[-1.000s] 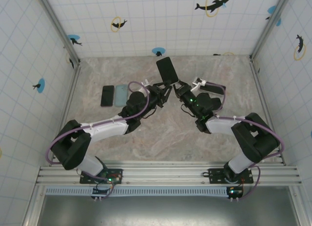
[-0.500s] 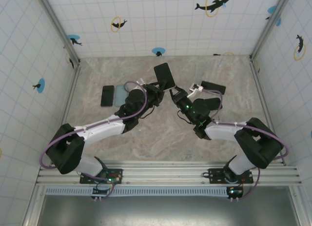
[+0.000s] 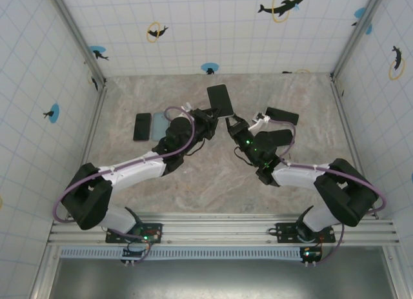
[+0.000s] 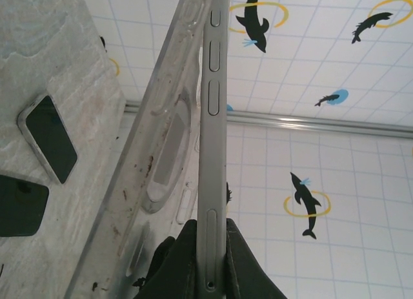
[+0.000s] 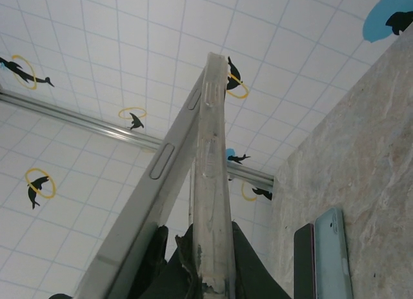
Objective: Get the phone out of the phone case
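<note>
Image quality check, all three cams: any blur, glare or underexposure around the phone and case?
Top external: even light, sharp, no glare on the phone. Left wrist: phone edge crisp, smudges on the clear phone case readable, left gripper nearly black against the bright wall. Right wrist: phone case edge slightly soft up close, right gripper underexposed too.

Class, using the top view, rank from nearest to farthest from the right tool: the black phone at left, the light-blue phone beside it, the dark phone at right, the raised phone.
1. Raised phone, just beyond the right tool, mid-table.
2. Dark phone, flat on the table, right side.
3. Light-blue phone, left side, nearer the middle.
4. Black phone, farthest left.
</note>
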### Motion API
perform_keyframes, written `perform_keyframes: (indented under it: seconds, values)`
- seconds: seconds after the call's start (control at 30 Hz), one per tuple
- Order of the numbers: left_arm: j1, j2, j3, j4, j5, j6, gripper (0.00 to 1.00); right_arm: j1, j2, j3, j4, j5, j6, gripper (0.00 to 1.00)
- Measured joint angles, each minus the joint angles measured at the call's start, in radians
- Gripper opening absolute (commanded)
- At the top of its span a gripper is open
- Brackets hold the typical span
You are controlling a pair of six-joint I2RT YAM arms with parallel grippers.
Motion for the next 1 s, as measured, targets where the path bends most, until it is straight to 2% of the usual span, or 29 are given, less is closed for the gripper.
perform_keyframes:
  seconds: [0.43,0.57,1.0]
  values:
    - [0.000,0.038,0.097,-0.011,0.066,0.000,0.00,-0.046,0.034,0.004,-0.017,0.045,-0.014,0.00]
    - [0.022,0.038,0.097,-0.023,0.137,0.013,0.00,-0.069,0.034,0.004,-0.031,0.047,-0.020,0.00]
    - [0.327,0.000,0.061,-0.265,0.451,0.315,0.00,-0.112,0.019,0.002,-0.061,0.046,-0.051,0.00]
